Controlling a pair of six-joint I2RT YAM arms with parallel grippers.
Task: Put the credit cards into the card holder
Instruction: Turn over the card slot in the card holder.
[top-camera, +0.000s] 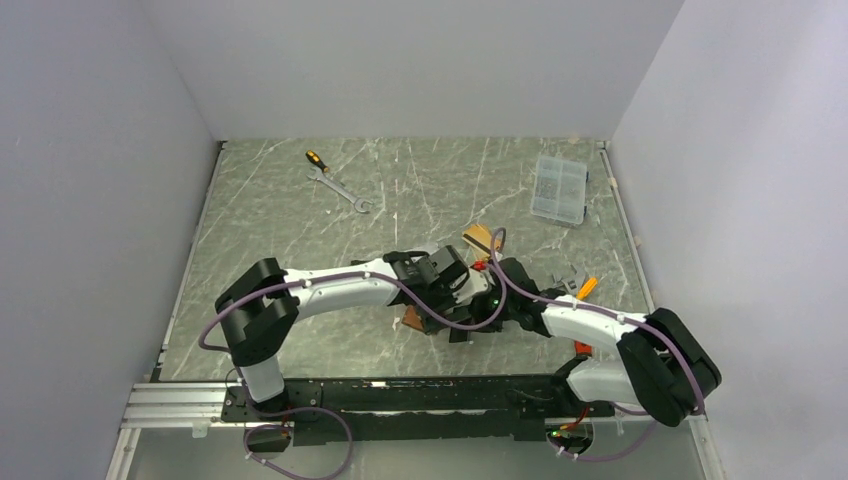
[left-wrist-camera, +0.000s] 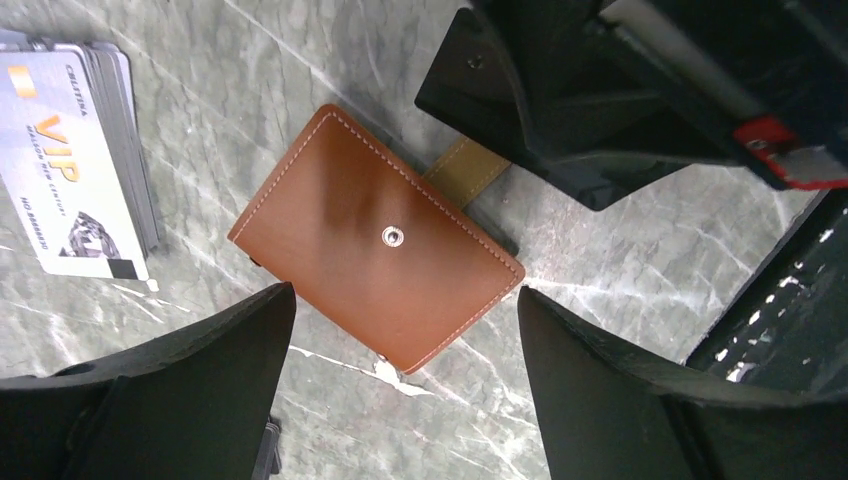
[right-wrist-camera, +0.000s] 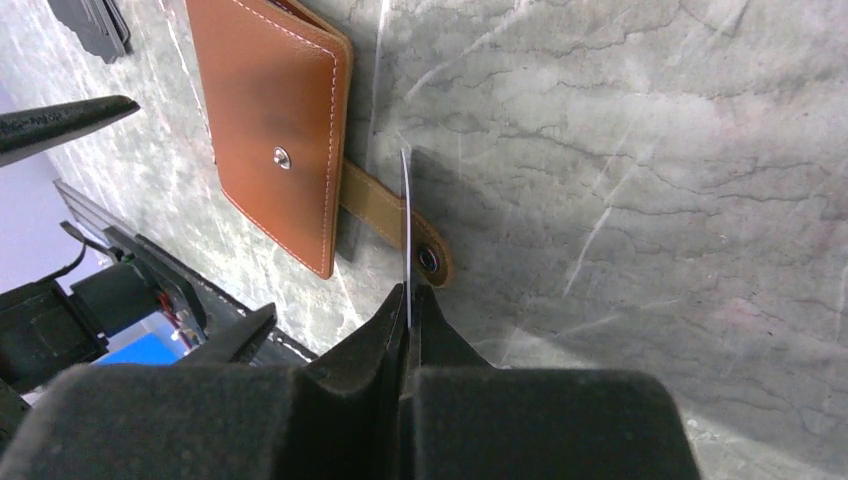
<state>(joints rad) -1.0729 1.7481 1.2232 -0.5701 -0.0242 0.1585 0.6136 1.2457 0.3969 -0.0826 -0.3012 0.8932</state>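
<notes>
The card holder (left-wrist-camera: 340, 215) lies closed and flat on the marble table (left-wrist-camera: 640, 250), snap button (left-wrist-camera: 392, 235) facing up and its tan strap (left-wrist-camera: 462, 166) sticking out from one long edge. The left gripper (left-wrist-camera: 405, 295) hangs above it with its jaws spread wide and released. The 2 fingers (left-wrist-camera: 200, 390) frame the wallet's near corner without touching it. A stack of credit cards (left-wrist-camera: 80, 150), with a silver-grey VIP card on top, rests just beside the wallet on the table.

The right gripper (right-wrist-camera: 410, 295) is clenched on 1 credit card (right-wrist-camera: 405, 210), seen edge-on and held upright over the end of the strap.

From above, the left arm (top-camera: 330, 290) stretches from its base toward the table's middle. The right arm (top-camera: 590, 320) reaches in from the other side, and the 2 wrists sit close together over the wallet.
</notes>
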